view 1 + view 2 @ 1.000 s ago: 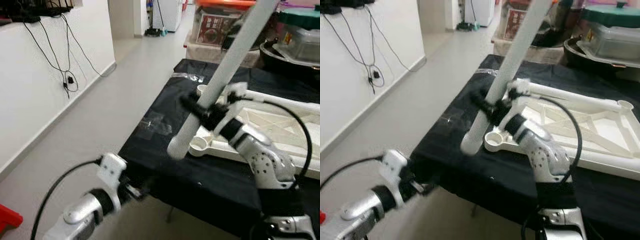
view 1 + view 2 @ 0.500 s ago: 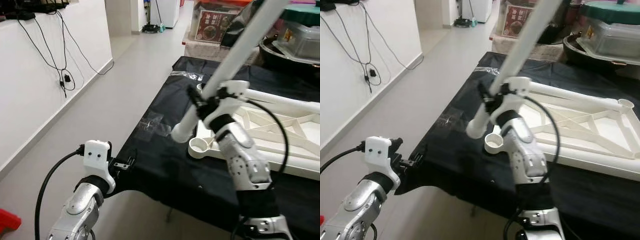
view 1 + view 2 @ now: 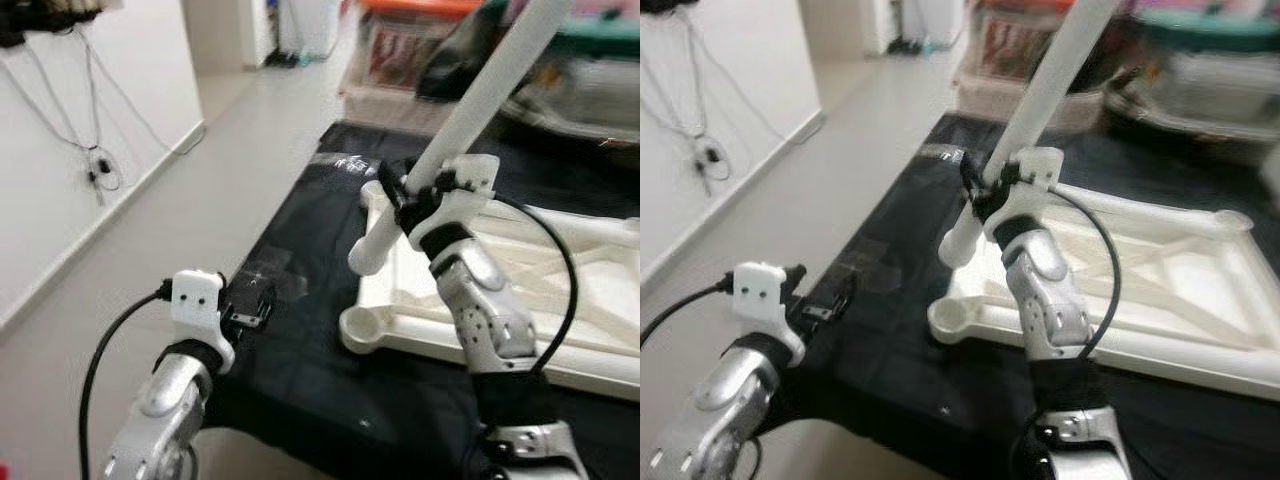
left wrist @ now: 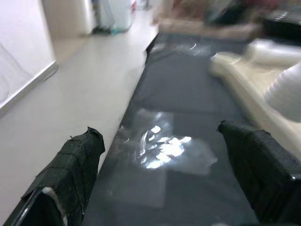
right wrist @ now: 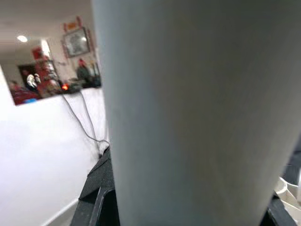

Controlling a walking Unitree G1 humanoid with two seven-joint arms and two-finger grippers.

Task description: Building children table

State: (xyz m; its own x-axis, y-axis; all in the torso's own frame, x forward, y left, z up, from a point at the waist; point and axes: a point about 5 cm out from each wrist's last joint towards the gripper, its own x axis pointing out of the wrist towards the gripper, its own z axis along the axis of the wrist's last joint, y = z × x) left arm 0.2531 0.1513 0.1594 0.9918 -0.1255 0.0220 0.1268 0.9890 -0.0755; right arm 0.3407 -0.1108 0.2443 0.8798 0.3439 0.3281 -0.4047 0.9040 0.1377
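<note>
Clamped in the right gripper [image 3: 408,203], a smooth white round table leg [image 3: 470,110] is held slanted above the ribbed white plastic tabletop frame [image 3: 1170,275], which lies flat on a black-draped table [image 3: 300,340] (crinkled clear plastic [image 4: 164,148] glints on it). The left gripper [image 4: 164,188], fingers spread, hovers at the table's edge beside a pale grey floor [image 3: 120,280].

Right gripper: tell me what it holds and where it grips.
The right gripper holds the white table leg near its lower end. The left gripper is open, holding nothing.
</note>
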